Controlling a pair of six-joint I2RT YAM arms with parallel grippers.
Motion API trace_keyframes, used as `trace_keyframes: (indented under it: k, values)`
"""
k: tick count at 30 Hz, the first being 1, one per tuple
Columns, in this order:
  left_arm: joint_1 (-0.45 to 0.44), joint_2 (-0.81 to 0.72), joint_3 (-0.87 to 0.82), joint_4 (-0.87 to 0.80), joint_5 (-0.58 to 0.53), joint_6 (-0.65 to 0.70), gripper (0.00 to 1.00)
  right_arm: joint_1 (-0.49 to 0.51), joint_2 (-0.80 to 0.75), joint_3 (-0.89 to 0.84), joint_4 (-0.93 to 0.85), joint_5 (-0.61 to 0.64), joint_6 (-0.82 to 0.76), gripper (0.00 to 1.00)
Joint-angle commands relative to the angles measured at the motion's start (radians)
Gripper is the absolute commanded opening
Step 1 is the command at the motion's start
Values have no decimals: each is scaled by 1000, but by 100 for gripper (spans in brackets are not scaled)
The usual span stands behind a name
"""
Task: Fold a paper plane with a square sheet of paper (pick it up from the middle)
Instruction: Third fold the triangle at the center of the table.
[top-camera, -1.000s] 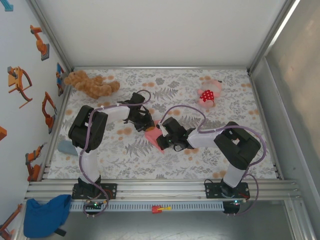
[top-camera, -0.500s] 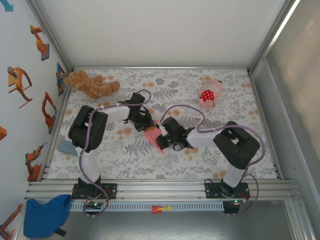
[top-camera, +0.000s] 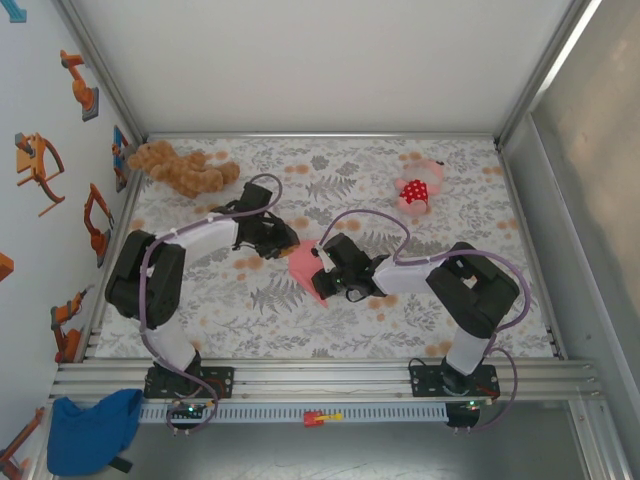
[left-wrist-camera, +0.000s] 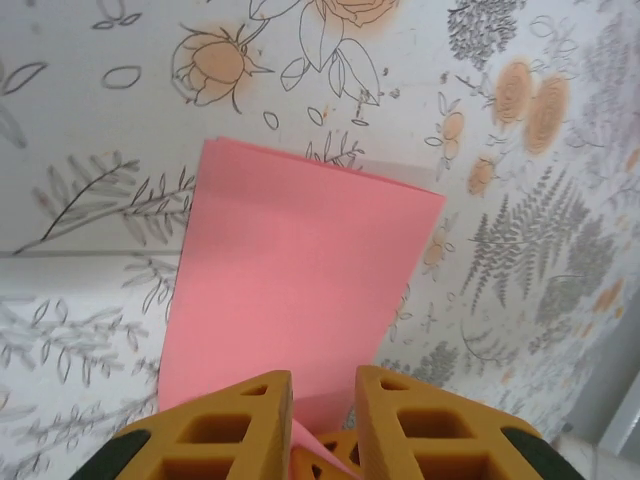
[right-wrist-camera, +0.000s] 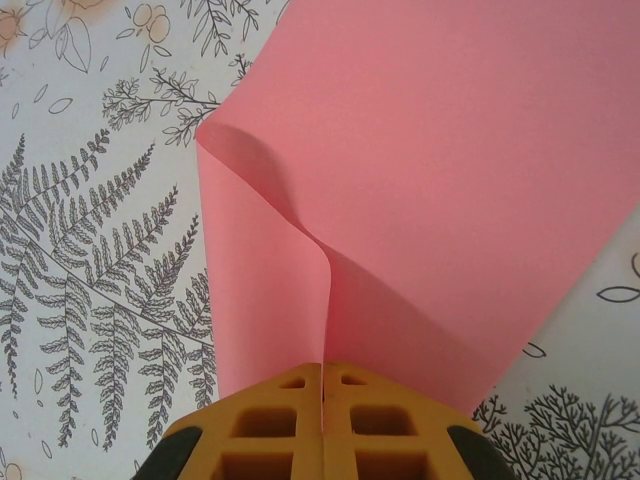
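Top external view: the flowered table (top-camera: 500, 210) carries both arms, bolted at its near edge. The left arm (top-camera: 190, 240) stretches from the near left corner toward the middle, and the right arm (top-camera: 470, 285) bends in from the near right corner to meet it. A blue cloth (top-camera: 92, 428) lies off the table, beyond its near left corner. A brown teddy bear (top-camera: 182, 170) sprawls by the far left corner, and a pink plush toy (top-camera: 417, 190) with a red dotted patch sits toward the far right, well apart from the arms.

Right at the middle of the table lies the square sheet of paper (top-camera: 303, 265), salmon pink, between the two wrists. From the left wrist it (left-wrist-camera: 300, 270) looks like a flat rectangle, with a second layer peeping out along its far edge, so it seems doubled over. From the right wrist the sheet (right-wrist-camera: 430, 180) curls up off the table in a soft fold that runs into the grip.

The left gripper (top-camera: 275, 235) sits just beside the sheet's far left side. Seen from its own wrist (left-wrist-camera: 322, 385), its yellow fingers (left-wrist-camera: 240, 420) stand a little apart, with the near edge of the paper showing in the gap. The right gripper (top-camera: 335, 275) is at the sheet's near right side. Its (right-wrist-camera: 323, 372) fingers (right-wrist-camera: 270, 420) are pressed tight together, pinching the raised fold.
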Motion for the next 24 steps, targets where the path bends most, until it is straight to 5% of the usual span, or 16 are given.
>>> trace_keyframes:
  k: [1,24]
  values:
    - [-3,-74,-89,90,-3,-90,24,-6,35,7,-59,15,16,0]
    - [-124,-39,-218,218,15,-231,13,-8,49,17,-73,11,17,0]
